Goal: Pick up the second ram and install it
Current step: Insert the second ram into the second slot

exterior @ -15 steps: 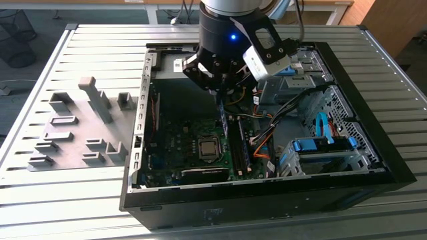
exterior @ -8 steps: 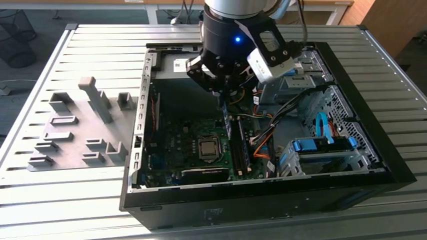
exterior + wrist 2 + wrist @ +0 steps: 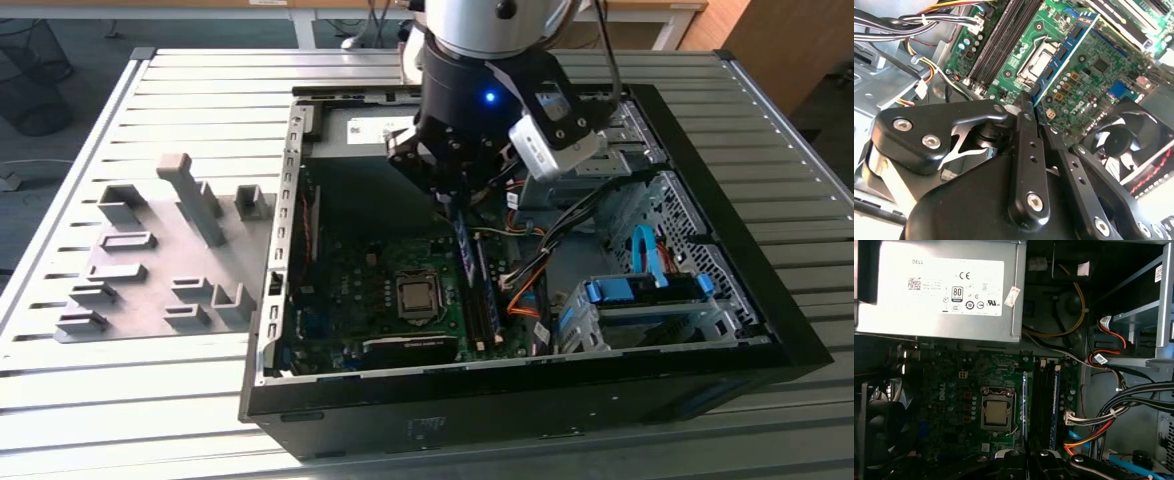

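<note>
One gripper [image 3: 451, 195] pinches the ram [image 3: 463, 245] edge-down over the motherboard [image 3: 347, 290], beside the processor [image 3: 416, 296], inside an open case [image 3: 534, 410]. It sits on a slatted grey table [image 3: 174, 420], with holder blocks [image 3: 187, 200] on the exterior view's left. Mesh bins [image 3: 34, 55] stand on the floor beyond.

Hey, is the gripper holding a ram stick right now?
Yes, in the second wrist view the gripper is shut on the second ram, which juts out over the motherboard.
</note>
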`<act>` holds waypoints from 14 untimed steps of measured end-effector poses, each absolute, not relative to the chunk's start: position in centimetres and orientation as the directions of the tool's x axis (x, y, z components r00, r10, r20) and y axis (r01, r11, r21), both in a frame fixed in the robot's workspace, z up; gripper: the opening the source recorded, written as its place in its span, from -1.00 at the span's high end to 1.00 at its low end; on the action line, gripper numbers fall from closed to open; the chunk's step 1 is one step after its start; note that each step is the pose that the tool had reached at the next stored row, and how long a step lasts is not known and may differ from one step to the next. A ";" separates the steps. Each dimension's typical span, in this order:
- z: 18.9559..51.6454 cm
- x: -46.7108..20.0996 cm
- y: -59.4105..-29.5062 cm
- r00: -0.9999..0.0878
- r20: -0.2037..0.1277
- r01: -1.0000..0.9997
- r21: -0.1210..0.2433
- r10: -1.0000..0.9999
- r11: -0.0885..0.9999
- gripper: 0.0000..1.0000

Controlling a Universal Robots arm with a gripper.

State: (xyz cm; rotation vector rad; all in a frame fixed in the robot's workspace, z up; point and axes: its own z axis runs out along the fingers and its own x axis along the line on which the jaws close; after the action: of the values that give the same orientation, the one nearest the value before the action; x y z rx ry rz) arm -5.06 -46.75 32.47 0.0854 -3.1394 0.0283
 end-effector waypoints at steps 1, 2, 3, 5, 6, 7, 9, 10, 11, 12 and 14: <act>32.3 -5.0 -46.7 -0.999 0.001 -0.054 -0.018 -0.054 0.998 0.72; 32.1 -4.9 -46.8 -0.999 0.001 -0.054 -0.018 -0.054 0.998 0.72; 31.9 -4.8 -46.8 -0.999 0.001 -0.054 -0.018 -0.054 0.998 0.72; 31.6 -4.6 -46.8 -0.999 0.001 -0.054 -0.018 -0.054 0.998 0.72; 31.4 -4.6 -46.8 -0.999 0.002 -0.054 -0.018 -0.054 0.998 0.72; 31.3 -4.5 -46.8 -0.999 0.006 -0.054 -0.018 -0.054 0.998 0.72; 31.1 -4.4 -46.8 -0.998 0.012 -0.054 -0.017 -0.054 0.998 0.72; 31.0 -4.3 -46.9 -0.998 0.014 -0.054 -0.017 -0.054 0.998 0.72; 30.9 -4.2 -46.9 -0.998 0.016 -0.054 -0.017 -0.054 0.998 0.72; 30.7 -4.2 -46.9 -0.998 0.016 -0.054 -0.017 -0.054 0.998 0.72; 30.3 -4.1 -46.9 -0.999 0.016 -0.051 -0.017 -0.050 0.999 0.72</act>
State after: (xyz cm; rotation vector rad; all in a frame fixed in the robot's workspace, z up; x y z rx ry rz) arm -4.10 -46.86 30.34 0.0791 -3.1244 0.0274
